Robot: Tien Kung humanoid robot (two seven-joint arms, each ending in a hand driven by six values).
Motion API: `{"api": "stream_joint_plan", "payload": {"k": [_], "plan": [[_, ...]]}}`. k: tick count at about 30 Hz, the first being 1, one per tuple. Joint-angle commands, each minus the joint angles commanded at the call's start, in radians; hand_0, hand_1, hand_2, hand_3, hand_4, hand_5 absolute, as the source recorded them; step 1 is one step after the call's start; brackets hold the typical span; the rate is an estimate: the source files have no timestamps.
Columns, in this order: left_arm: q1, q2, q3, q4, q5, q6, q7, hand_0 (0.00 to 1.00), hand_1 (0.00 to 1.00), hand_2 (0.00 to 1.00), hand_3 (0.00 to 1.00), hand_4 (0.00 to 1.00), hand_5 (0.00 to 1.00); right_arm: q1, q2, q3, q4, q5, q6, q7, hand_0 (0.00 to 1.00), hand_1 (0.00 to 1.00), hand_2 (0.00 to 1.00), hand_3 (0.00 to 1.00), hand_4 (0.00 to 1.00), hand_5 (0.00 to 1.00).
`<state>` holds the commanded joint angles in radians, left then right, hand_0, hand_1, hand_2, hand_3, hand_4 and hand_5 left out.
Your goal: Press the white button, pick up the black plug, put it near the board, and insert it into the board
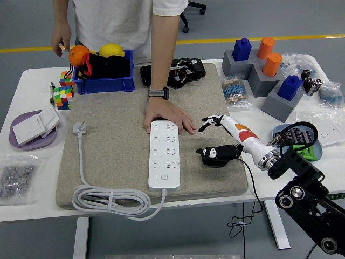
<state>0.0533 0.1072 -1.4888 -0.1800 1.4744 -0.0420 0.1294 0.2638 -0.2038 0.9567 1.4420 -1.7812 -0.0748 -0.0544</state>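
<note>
Gripping the black plug (211,155), the right hand (222,141) sits on the mat (113,156) just right of the white power strip (165,155). A person's hand (168,114) presses the strip's far end.

Single head view only; set high on the robot's side, facing forward and down over the desk (32,81); near edge along the bottom, a person (129,21) at the far side on top; close enough to fill the frame with the mat (108,135); right arm (302,183) entering from lower right.
</note>
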Motion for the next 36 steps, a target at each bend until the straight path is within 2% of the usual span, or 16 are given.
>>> {"api": "stream_joint_plan", "payload": {"k": [20, 21, 26, 27, 36], "plan": [[-0.003, 0.001, 0.006, 0.0, -0.005, 0.0, -0.002, 0.81, 0.777, 0.733, 0.783, 0.589, 0.526, -0.026, -0.011, 0.022, -0.077, -0.002, 0.011, -0.006, 0.696, 0.747, 0.717, 0.459, 0.901, 0.255], [-0.003, 0.001, 0.006, 0.0, -0.006, 0.0, -0.003, 0.81, 0.777, 0.733, 0.783, 0.589, 0.527, -0.027, -0.012, 0.022, -0.078, -0.002, 0.012, -0.006, 0.656, 0.736, 0.708, 0.459, 0.895, 0.234], [-0.002, 0.0, 0.007, 0.0, -0.006, 0.0, -0.002, 0.81, 0.777, 0.733, 0.783, 0.589, 0.527, -0.033, -0.015, 0.02, -0.086, 0.0, 0.014, -0.008, 0.656, 0.736, 0.708, 0.459, 0.895, 0.234], [-0.002, 0.0, 0.007, 0.0, -0.006, 0.0, -0.002, 0.81, 0.777, 0.734, 0.783, 0.589, 0.527, -0.035, -0.016, 0.019, -0.087, 0.0, 0.014, -0.009, 0.615, 0.716, 0.689, 0.458, 0.896, 0.233], [-0.002, 0.0, 0.008, 0.0, -0.006, 0.0, -0.003, 0.81, 0.778, 0.733, 0.783, 0.589, 0.528, -0.04, -0.02, 0.008, -0.096, 0.004, 0.016, -0.015, 0.601, 0.699, 0.671, 0.463, 0.893, 0.211]]}}
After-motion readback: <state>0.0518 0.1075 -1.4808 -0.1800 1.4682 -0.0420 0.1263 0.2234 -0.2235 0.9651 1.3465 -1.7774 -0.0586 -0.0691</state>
